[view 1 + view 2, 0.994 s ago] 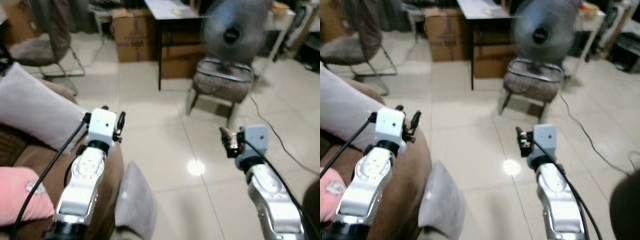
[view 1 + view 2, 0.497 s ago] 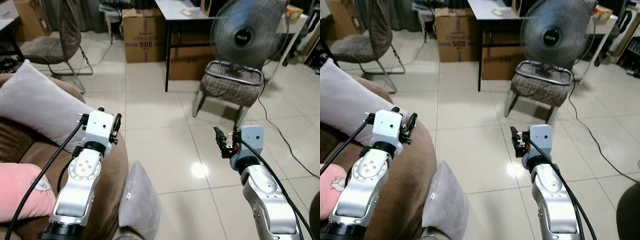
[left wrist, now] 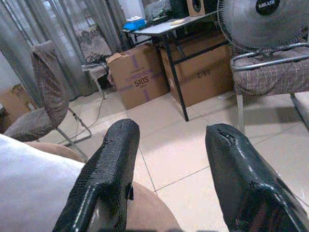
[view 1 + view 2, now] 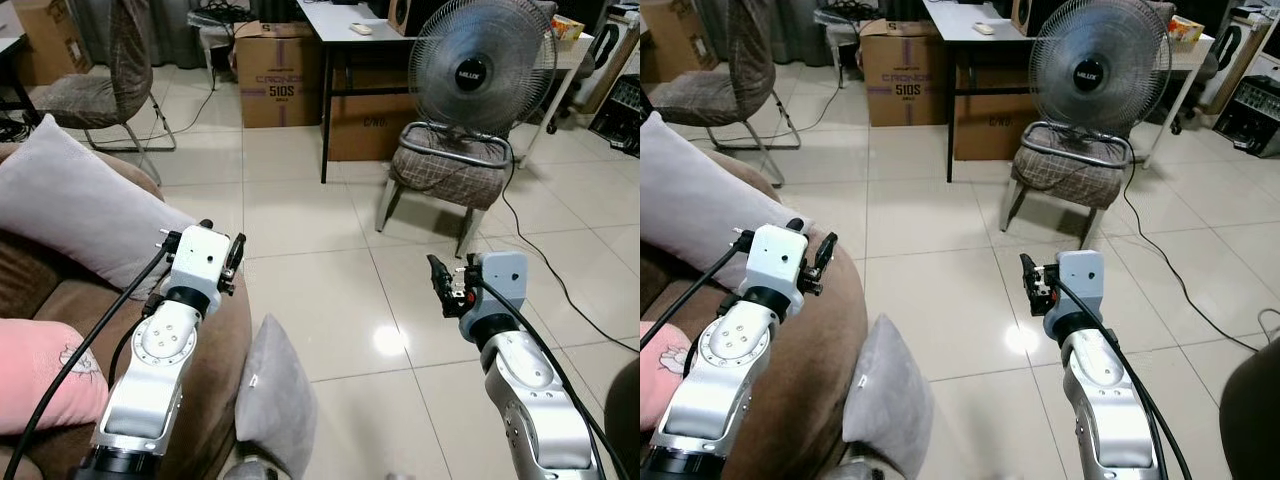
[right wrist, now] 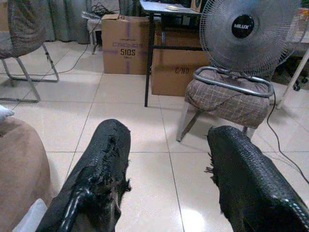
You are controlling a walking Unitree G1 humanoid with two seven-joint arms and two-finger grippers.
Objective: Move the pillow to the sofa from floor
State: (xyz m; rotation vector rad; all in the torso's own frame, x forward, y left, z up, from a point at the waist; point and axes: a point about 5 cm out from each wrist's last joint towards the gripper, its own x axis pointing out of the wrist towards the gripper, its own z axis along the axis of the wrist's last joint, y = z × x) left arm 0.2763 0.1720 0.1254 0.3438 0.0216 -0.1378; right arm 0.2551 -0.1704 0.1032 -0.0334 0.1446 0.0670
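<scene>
A grey pillow [image 4: 272, 395] stands on edge on the tiled floor [image 4: 320, 290], leaning against the arm of the brown sofa [image 4: 215, 350], low between the two arms. The sofa already carries another grey pillow [image 4: 85, 215] and a pink cushion [image 4: 45, 385].

The left tool [image 3: 169, 179] hangs over the sofa arm with its fingers spread and nothing between them. The right tool [image 5: 166, 183] hangs over bare floor, likewise spread and empty. Both sit well above the pillow and point outward toward the fan [image 4: 483, 65] on its chair [image 4: 440, 175], not down at the target.

The pick looks not yet begun, and several things could go wrong:

- The pillow sits close under the robot, so it would need to bend deeply; a reach that falls short would close on air.
- The pillow is soft and balanced on edge. A nudge from one finger could tip it flat, leaving less to pinch.
- A one-sided grip on a corner would probably let the fabric slip or sag during the lift.
- The left arm's cable [image 4: 90, 350] trails over the sofa and could snag.
- The sofa arm crowds the left side, so a descent there risks a bump.
</scene>
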